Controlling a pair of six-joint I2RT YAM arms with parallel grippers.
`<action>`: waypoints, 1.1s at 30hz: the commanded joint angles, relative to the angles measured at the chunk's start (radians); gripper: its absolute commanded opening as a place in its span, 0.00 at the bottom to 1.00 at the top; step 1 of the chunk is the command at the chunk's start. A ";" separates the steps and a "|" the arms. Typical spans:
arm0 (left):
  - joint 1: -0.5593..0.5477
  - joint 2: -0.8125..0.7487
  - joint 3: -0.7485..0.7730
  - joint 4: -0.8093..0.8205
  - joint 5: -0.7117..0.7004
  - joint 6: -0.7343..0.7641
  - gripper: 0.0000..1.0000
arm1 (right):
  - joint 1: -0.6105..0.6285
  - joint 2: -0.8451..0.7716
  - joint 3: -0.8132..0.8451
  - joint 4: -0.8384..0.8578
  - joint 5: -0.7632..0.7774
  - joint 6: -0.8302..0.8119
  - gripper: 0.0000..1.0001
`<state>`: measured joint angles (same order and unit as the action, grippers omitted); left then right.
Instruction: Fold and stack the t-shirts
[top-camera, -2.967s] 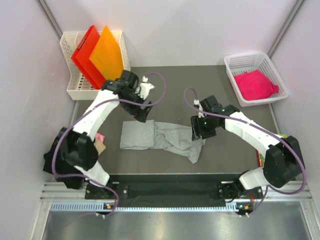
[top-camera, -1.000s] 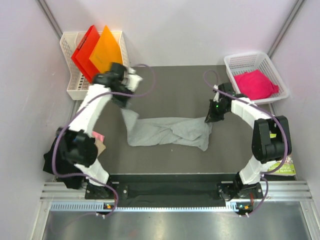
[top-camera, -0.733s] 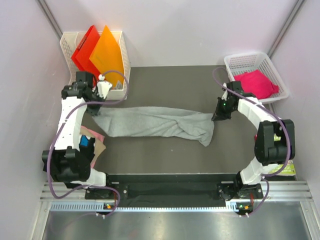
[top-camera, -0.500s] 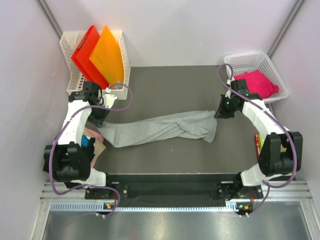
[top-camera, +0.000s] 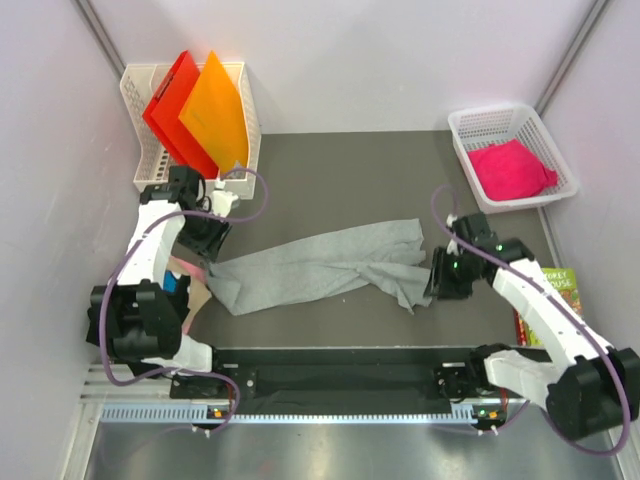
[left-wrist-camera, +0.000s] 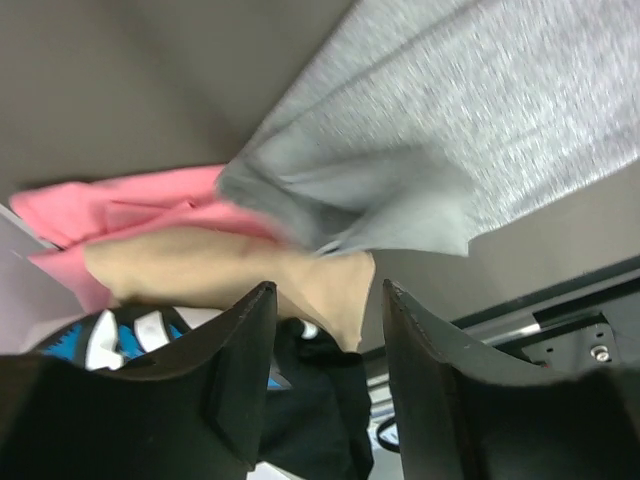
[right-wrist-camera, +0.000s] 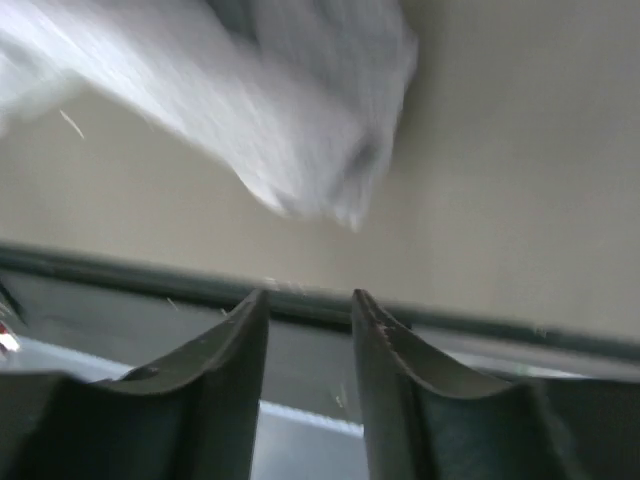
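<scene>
Grey t-shirt (top-camera: 320, 262): rumpled band across desk (top-camera: 340, 170) middle, left end at left edge. Left pincer (top-camera: 205, 238), right pincer (top-camera: 445, 278): jaws parted, empty, one by each end. Advice: grip true corners, spread flat, smooth bunching before folding.

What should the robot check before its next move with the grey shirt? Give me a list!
1. Left claw open, nothing in it: ok.
2. Right claw open, nothing in it: ok.
3. Grey t-shirt spread flat: not ok, it lies in a long bunched strip.
4. Grey t-shirt on the table: ok.
5. Pink t-shirt out of the white basket: not ok, it sits inside.
</scene>
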<state>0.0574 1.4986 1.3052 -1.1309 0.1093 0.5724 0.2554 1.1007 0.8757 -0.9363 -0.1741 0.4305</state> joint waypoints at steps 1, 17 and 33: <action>0.002 -0.067 -0.053 0.002 0.009 0.014 0.54 | 0.064 -0.064 -0.133 -0.111 -0.068 0.080 0.45; 0.002 0.009 0.029 0.000 0.006 -0.025 0.54 | -0.025 0.530 0.408 0.134 0.170 -0.028 0.39; 0.002 -0.011 -0.095 0.103 -0.072 -0.031 0.52 | -0.041 0.814 0.496 0.244 0.197 -0.065 0.20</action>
<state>0.0574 1.5059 1.2343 -1.0992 0.0628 0.5491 0.2199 1.9018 1.3319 -0.7391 0.0212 0.3824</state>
